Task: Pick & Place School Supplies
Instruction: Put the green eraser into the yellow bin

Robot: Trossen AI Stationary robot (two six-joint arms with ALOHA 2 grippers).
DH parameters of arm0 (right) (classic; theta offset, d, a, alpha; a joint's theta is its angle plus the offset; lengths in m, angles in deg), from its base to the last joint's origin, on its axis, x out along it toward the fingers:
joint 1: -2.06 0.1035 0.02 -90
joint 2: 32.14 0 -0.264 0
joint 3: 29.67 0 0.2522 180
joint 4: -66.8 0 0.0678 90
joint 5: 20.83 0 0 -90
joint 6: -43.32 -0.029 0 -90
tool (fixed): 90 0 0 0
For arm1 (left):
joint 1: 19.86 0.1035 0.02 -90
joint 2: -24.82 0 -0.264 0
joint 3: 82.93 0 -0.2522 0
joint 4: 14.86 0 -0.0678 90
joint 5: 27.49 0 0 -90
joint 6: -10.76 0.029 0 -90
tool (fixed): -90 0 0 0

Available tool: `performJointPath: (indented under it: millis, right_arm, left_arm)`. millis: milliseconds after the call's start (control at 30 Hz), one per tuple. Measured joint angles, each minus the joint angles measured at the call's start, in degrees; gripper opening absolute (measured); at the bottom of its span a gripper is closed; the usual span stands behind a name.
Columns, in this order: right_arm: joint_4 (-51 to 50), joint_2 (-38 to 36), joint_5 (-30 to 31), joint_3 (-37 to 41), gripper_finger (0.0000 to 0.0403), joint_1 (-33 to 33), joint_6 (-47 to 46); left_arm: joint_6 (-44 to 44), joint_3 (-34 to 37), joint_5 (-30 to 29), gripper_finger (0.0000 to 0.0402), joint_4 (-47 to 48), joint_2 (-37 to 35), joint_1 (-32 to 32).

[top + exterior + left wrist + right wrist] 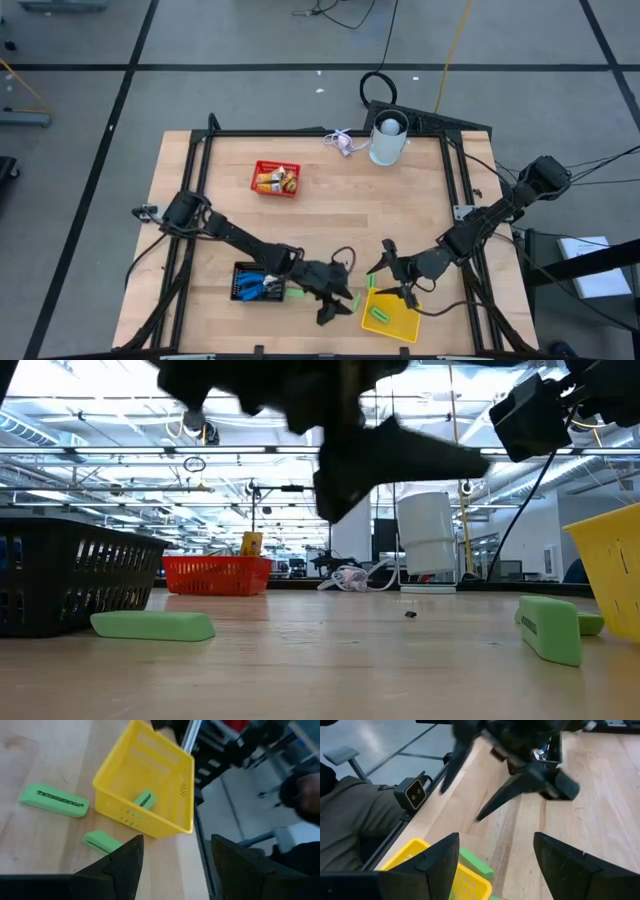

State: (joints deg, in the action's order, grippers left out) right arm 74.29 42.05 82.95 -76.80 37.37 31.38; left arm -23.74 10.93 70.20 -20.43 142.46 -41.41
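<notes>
A pale wooden bench [330,215] with a black metal frame stands on a grey floor crossed by dark tape lines; in the low view the room behind shows bright ceiling lights, shelving and glass.

From left to right along the near edge:

- A black mesh basket [258,283] holds blue-handled scissors [262,287]. A green bar [296,293] lies on the wood just beside it.
- The left end effector [336,303] hovers over the wood between the black basket and the yellow one. Its fingers are spread wide and hold nothing.
- A green bar [54,800] and a second, smaller one [101,842] lie on the wood just beside the yellow basket.
- A yellow mesh basket [393,316] sits near the front right corner, with one green bar [379,314] inside.
- The right end effector [388,262] hangs just behind the yellow basket — fingers also spread wide, nothing between them.

Farther back on the left, a red mesh basket [275,179] holds yellow-orange sticks [270,181]. At the far edge stands a white cup [388,139], with a small tangle of pale cord [341,142] beside it.

In the right wrist view, a person's grey-clad legs [350,820] show off the bench edge.
</notes>
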Motion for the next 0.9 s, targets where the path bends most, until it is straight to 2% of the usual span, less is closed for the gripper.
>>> performJointPath:
  millis: [167, 300, 667, 900]
  right_arm:
    - [0.0, -0.2, 0.0, 0.0, 0.0249, 0.2, 0.4]
    - [-2.2, -1.6, 0.1, 0.0, 0.0249, 1.5, 0.6]
    - [-9.2, -7.1, 7.5, 0.0, 0.0249, 5.8, 0.2]
    - [-9.8, -7.5, 7.6, 0.0, 0.0249, 5.8, -0.4]
  left_arm:
    - [6.0, -10.1, -0.2, 0.0232, 12.0, 4.2, -0.7]
    - [17.8, -15.7, -2.1, 0.0232, 21.1, 5.1, -1.0]
    - [72.6, -16.4, -23.8, 0.0232, 32.5, 5.0, -5.6]
    - [100.5, -16.3, -28.5, 0.0232, 31.6, 6.2, -6.3]
